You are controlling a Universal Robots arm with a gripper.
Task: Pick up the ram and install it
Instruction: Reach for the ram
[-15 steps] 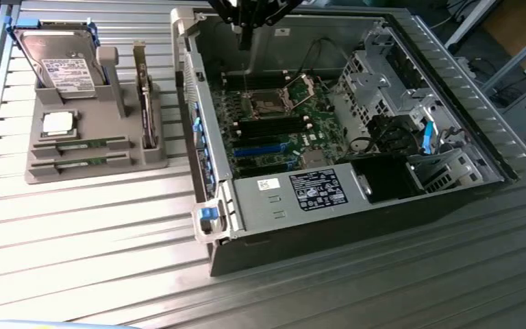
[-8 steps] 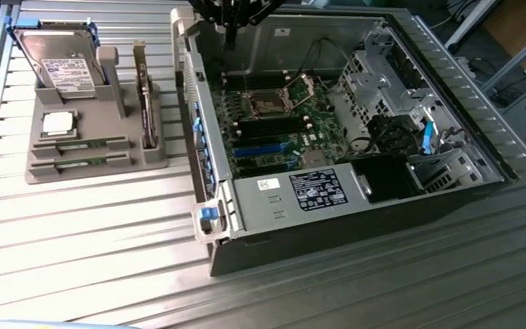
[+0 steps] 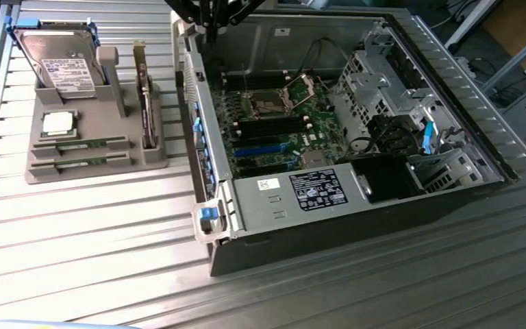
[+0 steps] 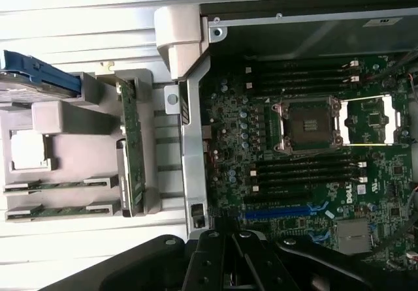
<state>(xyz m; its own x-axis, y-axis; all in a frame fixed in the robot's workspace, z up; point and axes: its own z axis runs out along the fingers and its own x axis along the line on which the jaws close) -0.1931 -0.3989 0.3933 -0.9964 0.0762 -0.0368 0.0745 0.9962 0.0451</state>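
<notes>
Ram [image 3: 80, 144] lay flat in a slot of the grey holder [image 3: 98, 173] at the exterior view's left on the bench [image 3: 107, 240], a second stick [image 3: 80, 162] just beside it, both well apart from the tool [image 3: 210, 12] at top centre above the open computer case [image 3: 244, 253], how far the tool stood open could not be told

ram [image 3: 81, 144] | two thin green sticks | slotted in grey holder [image 3: 44, 175]

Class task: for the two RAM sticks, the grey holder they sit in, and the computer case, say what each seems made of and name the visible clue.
RAM sticks: green circuit-board laminate, probably fibreglass, with a dull green face.
Holder: likely plastic; uniform matte grey, blocky slotted shape.
Computer case: sheet metal; bare silvery panels with folded edges and punched holes.
</notes>
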